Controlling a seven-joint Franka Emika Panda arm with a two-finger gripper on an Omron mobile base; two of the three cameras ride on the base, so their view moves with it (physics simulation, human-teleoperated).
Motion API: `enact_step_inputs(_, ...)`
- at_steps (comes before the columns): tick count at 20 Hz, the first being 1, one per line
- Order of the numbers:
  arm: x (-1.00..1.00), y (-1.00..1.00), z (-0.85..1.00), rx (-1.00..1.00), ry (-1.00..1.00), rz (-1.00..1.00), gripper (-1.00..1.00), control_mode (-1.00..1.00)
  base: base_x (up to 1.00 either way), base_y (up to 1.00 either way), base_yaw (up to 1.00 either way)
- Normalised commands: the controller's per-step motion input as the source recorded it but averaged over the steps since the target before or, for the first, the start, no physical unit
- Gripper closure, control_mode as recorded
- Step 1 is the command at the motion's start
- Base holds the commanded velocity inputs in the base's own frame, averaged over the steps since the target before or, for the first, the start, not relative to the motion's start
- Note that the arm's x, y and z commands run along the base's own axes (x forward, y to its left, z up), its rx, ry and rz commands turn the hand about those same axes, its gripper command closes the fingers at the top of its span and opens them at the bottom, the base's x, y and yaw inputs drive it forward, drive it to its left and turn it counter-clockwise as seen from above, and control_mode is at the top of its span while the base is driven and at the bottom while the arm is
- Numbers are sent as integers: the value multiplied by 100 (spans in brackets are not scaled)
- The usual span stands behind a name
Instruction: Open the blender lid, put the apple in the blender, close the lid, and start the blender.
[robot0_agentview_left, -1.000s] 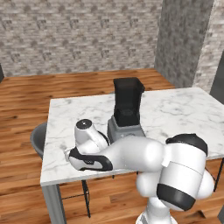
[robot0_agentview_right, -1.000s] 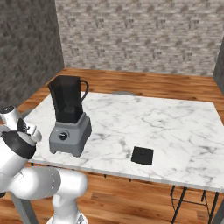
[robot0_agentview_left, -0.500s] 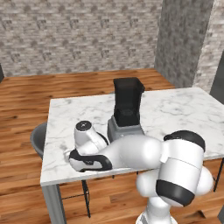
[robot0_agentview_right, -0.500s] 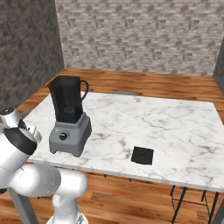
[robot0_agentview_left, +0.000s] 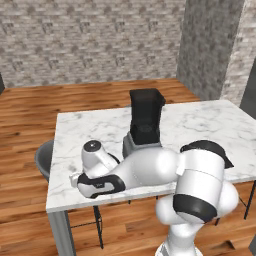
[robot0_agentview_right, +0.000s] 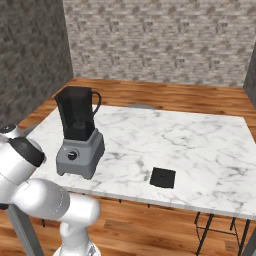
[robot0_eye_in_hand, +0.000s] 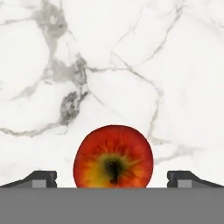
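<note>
Small round red apple (robot0_eye_in_hand: 113, 156) with a yellowish patch around its stem hollow, lying on the white grey-veined marble table top (robot0_eye_in_hand: 131, 65) and seen from straight above in the hand view. Two-finger gripper (robot0_eye_in_hand: 112, 178) poised over it, dark fingertips (robot0_eye_in_hand: 41, 178) spread wide, one on each side of the fruit and clear of its skin, nothing clamped between them. White arm bent low over the near left part of the table in the left base view, hiding the apple there. Blender (robot0_agentview_right: 77, 135) with a grey wedge-shaped base, round black dial and tall dark tapering square jar, standing upright toward the left part of the table (robot0_agentview_right: 200, 145) in the right base view; jar top uncovered. In the left base view, the blender (robot0_agentview_left: 145, 122) just behind the arm's elbow. Thin flat black square lid (robot0_agentview_right: 163, 177) lying flat on the marble near the front edge, well apart from the blender and to its right in the right base view. Wooden plank floor (robot0_agentview_right: 175, 97) and grey brick walls (robot0_agentview_right: 160, 40) around the table.
</note>
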Motion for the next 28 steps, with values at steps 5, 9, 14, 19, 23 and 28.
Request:
enact_step_inputs(5,0,-6,-21,2,0,0,-100,-100,0,0,0)
enact_step_inputs(9,0,-3,-24,0,1,0,100,-100,0,0,0)
enact_step_inputs(14,0,0,0,2,0,0,100,-100,0,0,0)
enact_step_inputs(19,-4,-2,54,2,-10,0,100,-100,0,0,0)
enact_step_inputs(23,-13,-21,99,5,-18,0,100,-100,0,0,0)
enact_step_inputs(28,-6,-22,100,2,-19,0,100,-100,0,0,0)
